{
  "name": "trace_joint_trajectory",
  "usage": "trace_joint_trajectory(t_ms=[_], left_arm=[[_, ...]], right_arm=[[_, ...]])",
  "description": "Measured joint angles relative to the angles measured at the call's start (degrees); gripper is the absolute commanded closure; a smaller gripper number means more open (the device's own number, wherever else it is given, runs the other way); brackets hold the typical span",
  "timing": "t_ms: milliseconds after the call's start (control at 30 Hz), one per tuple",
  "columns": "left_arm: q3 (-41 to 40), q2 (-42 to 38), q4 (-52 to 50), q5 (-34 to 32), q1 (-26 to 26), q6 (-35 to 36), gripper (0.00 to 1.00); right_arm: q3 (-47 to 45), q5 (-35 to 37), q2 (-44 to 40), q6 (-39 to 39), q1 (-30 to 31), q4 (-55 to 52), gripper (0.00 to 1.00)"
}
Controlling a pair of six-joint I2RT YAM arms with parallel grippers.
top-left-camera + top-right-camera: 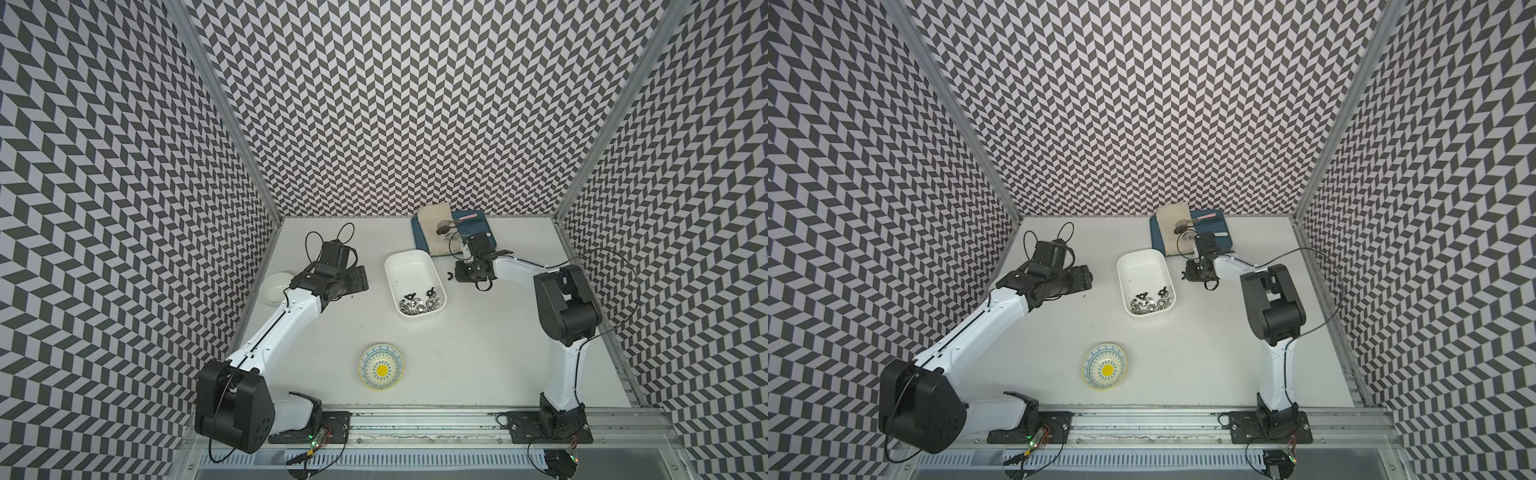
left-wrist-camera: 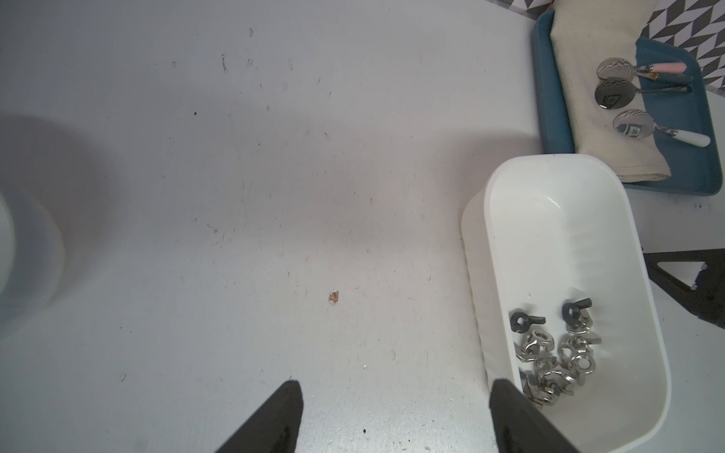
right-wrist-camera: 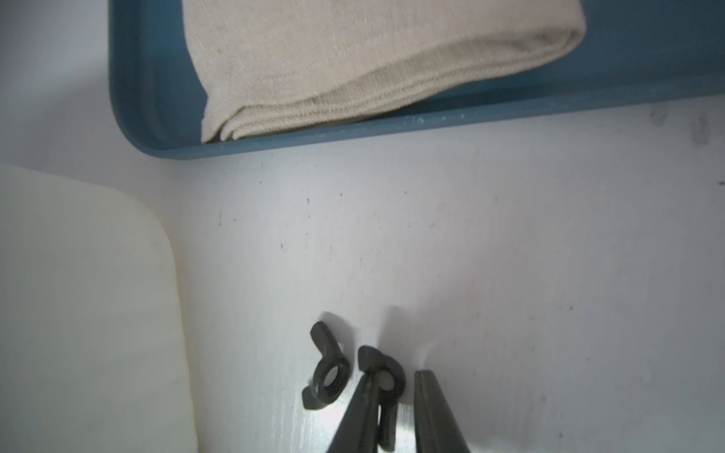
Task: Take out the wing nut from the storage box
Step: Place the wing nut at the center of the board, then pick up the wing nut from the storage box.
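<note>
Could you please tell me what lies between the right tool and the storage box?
A loose black wing nut lies between the right tool and the storage box, seen in the right wrist view.

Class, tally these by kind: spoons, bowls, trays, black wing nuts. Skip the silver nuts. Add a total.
Spoons: 3
Bowls: 2
Trays: 1
Black wing nuts: 4
Total: 10

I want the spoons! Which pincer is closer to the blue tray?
Right. The right pincer is close to the blue tray; the left pincer is beyond the storage box.
</note>
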Motion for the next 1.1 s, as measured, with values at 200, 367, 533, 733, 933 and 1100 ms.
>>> trace_joint_trajectory(t_ms=[200, 367, 533, 733, 933, 1100], left_arm=[[0.0, -0.33, -0.09, 0.0, 0.0, 0.0, 0.21], [0.0, -0.33, -0.13, 0.0, 0.0, 0.02, 0.21], [0.0, -0.33, -0.13, 0.0, 0.0, 0.0, 0.21], [-0.02, -0.33, -0.13, 0.04, 0.0, 0.0, 0.21], [-0.17, -0.33, -0.13, 0.46, 0.0, 0.0, 0.21], [-0.79, -0.35, -0.28, 0.46, 0.0, -0.02, 0.21]], right_arm=[[0.37, -0.7, -0.81, 0.31, 0.0, -1.4, 0.72], [2.56, -2.1, -4.9, 0.81, 0.42, -2.93, 0.7], [5.2, -2.89, -9.81, 1.51, 4.52, -2.93, 0.75], [5.79, -3.41, -10.67, 1.77, 15.28, -3.04, 0.75], [6.64, -4.63, -6.78, 0.35, 20.5, -4.35, 0.75], [6.67, -3.76, -3.13, -1.42, 20.46, -6.82, 0.74]])
